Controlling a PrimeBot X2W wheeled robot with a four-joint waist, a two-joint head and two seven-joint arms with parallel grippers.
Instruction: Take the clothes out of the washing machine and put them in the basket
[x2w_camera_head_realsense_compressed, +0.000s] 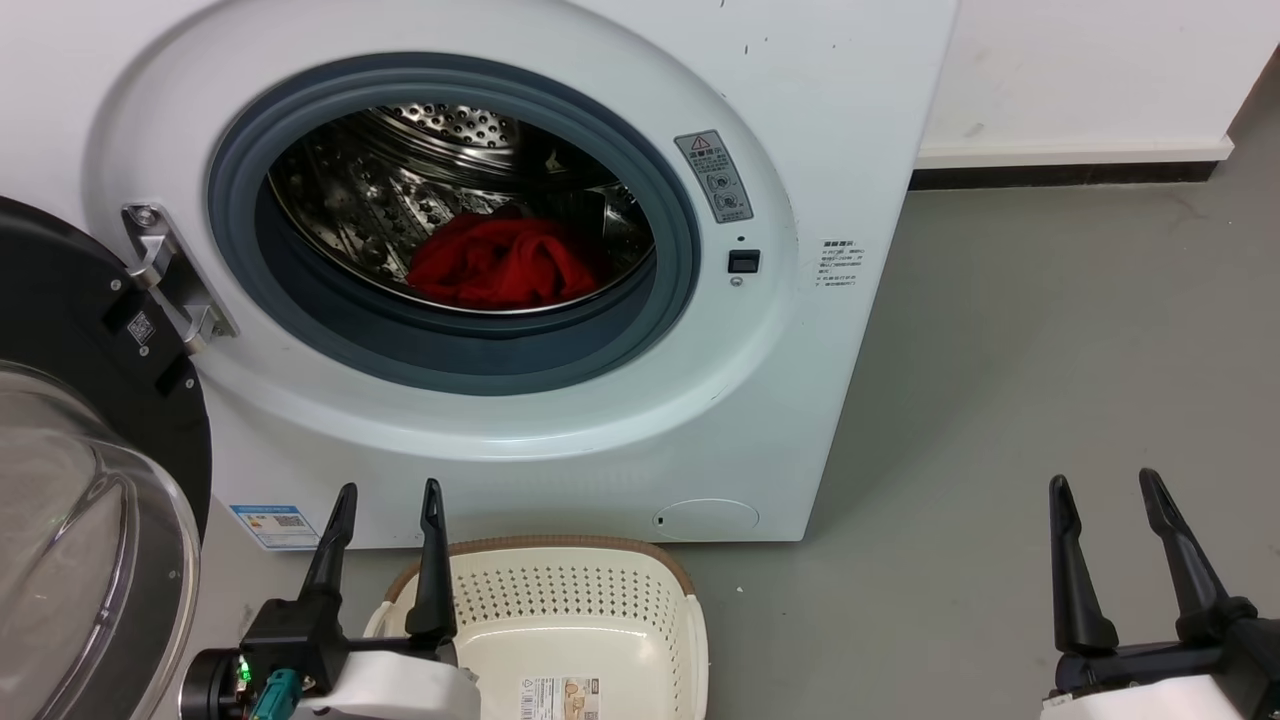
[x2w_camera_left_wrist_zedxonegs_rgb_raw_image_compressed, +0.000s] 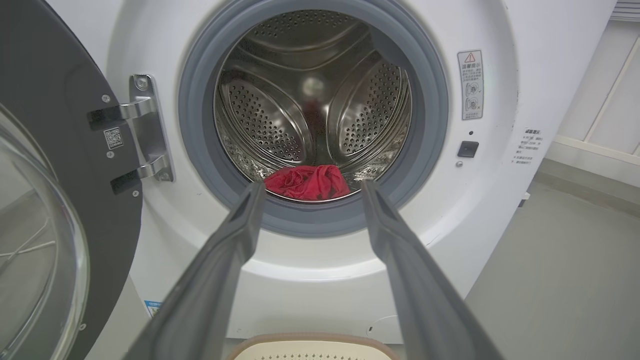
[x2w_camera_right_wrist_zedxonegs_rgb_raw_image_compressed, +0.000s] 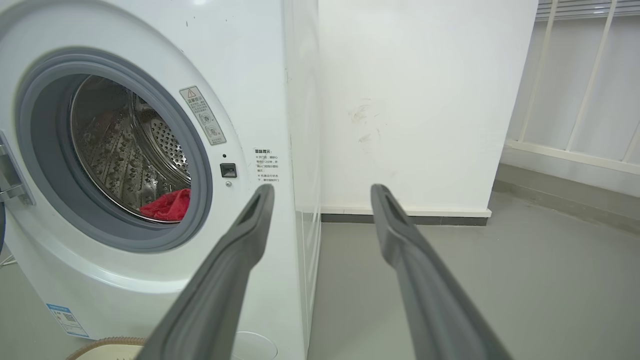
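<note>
Left gripper (x2w_camera_head_realsense_compressed: 390, 488) stands at the lower left of the head view, its two dark fingers spread apart and holding nothing; its body hides the near left corner of the basket (x2w_camera_head_realsense_compressed: 560, 590). Right gripper (x2w_camera_head_realsense_compressed: 1103, 479), lower right, is likewise spread and holds nothing, above the grey floor (x2w_camera_head_realsense_compressed: 1000, 350). The basket sits at bottom centre just in front of the washer (x2w_camera_head_realsense_compressed: 800, 120), cut off by the lower edge, its label (x2w_camera_head_realsense_compressed: 560, 698) only partly seen. The clothes (x2w_camera_head_realsense_compressed: 500, 262) lie as a crumpled red heap low in the drum (x2w_camera_head_realsense_compressed: 440, 130), mid-frame behind the grey seal; trim, print and number of pieces cannot be made out. The door (x2w_camera_head_realsense_compressed: 60, 300) hangs open at far left, cropped by the edge. Sticker text is too small to read
</note>
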